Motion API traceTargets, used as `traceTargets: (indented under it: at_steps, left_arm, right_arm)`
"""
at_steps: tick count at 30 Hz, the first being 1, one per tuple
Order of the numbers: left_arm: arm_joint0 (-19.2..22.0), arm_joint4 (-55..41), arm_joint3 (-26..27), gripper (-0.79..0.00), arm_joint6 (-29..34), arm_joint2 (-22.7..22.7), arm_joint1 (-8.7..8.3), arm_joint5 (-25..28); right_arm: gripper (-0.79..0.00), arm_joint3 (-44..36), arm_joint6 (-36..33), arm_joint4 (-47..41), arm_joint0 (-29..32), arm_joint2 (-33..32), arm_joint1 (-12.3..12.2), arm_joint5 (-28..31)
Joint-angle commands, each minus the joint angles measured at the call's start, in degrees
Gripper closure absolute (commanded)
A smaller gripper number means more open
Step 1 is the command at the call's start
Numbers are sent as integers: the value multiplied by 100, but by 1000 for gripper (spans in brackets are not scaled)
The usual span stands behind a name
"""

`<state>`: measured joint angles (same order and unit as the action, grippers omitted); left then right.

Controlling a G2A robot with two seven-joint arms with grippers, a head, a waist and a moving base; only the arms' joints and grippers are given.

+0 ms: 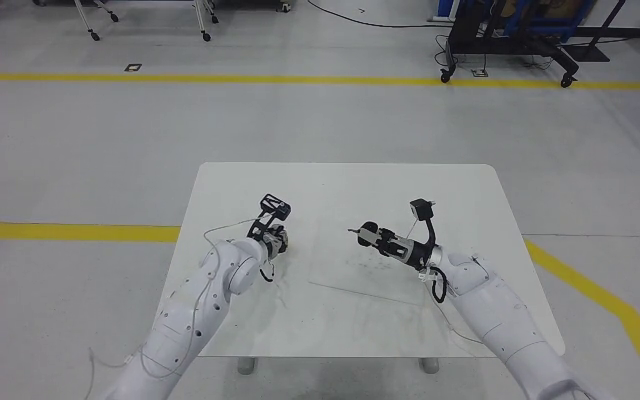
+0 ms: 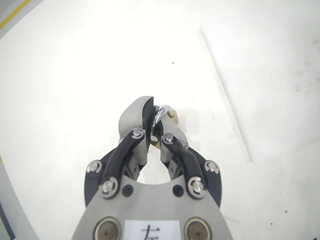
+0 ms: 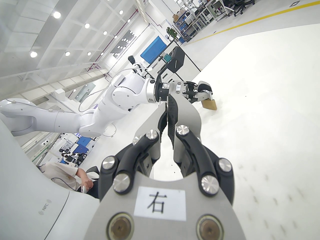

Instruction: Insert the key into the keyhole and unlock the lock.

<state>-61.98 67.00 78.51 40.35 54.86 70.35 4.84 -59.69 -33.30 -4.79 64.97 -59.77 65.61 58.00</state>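
My left gripper (image 2: 156,107) is shut on the silver shackle (image 2: 158,118) of a brass padlock (image 2: 175,116), whose body is mostly hidden beneath the fingers. It rests low on the white table (image 1: 350,190), left of centre (image 1: 274,238). In the right wrist view the padlock (image 3: 209,104) hangs from that gripper (image 3: 206,90) and touches the table. My right gripper (image 3: 168,99) is shut, pointing at the padlock from a short gap away. In the top view a thin sliver, seemingly the key (image 1: 352,232), sticks out of the right gripper (image 1: 363,235).
A faint raised edge of a thin sheet (image 2: 225,96) runs across the tabletop between the arms. The table's near edge (image 1: 330,356) lies under both forearms. Wheeled racks (image 1: 510,40) stand on the floor far behind the table.
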Motion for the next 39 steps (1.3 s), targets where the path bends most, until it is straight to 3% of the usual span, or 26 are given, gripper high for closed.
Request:
traceTargets:
  at_steps: [1,12,21,23,28,36,39]
  left_arm:
    - [2,-118,7,0,-91,26,13,32]
    - [-63,-1172,537,0,-220,536,-26,696]
    - [-63,-1172,537,0,-220,536,-26,696]
    - [-127,-1595,431,0,-200,553,-8,743]
    - [381,-4357,-579,0,819,723,125,993]
    - [1573,-6818,-2566,0,2317,79,527,944]
    - [1977,-7573,-3340,0,2472,-142,744,752]
  right_arm:
    - [0,0,0,0,0,0,0,0]
    - [0,0,0,0,0,0,0,0]
    - [0,0,0,0,0,0,0,0]
    - [0,-92,195,-77,42,26,27,-200]
    - [0,-184,556,42,6,49,79,-271]
    - [0,-451,1240,212,320,-256,55,-228]
    - [0,-611,1456,62,537,-356,46,-76]
